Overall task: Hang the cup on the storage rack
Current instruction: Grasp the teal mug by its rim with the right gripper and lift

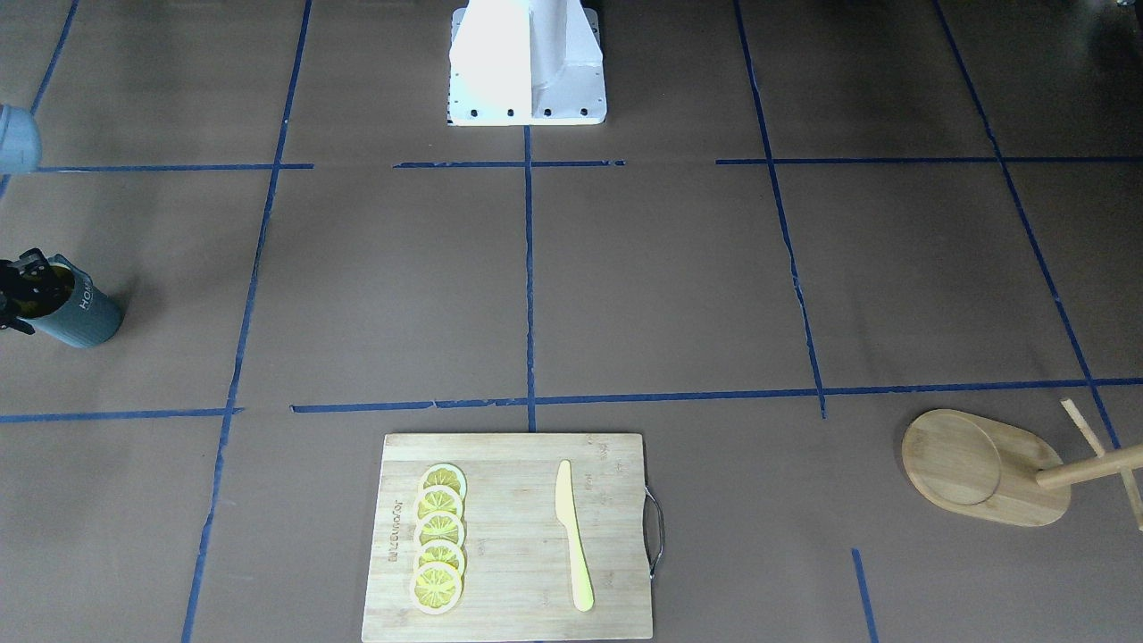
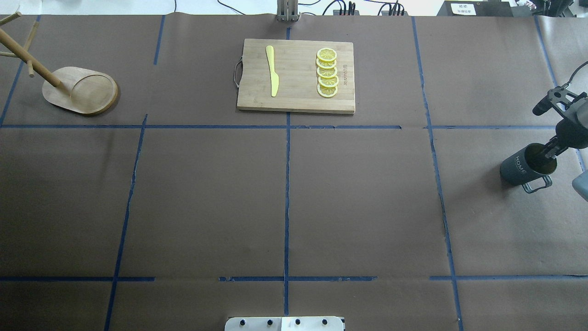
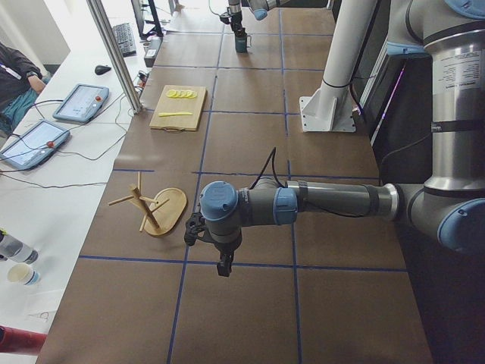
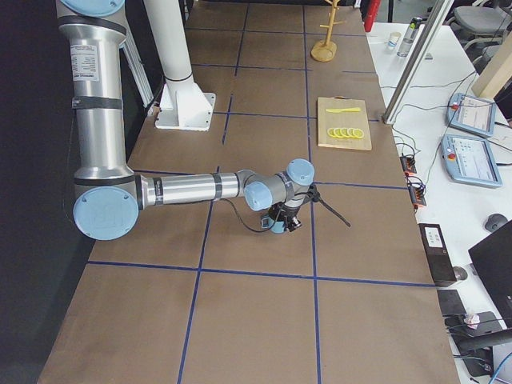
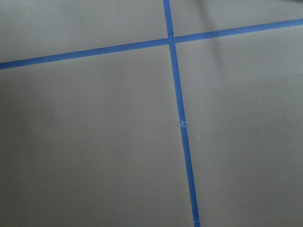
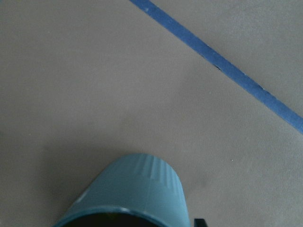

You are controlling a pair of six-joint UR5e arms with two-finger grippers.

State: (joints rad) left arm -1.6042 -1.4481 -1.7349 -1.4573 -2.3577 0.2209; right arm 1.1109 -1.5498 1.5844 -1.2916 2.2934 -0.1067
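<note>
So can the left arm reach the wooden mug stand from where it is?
Probably yes. The left arm's fingers hang high, close beside the storage rack, and nothing stands between them. The cup is far off on the other side, though.

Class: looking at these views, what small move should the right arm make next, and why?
Probably lift the cup straight up a little. The right gripper has its fingers at the rim, one inside, and the storage rack stands far off at the opposite end, so the cup needs carrying across.
</note>
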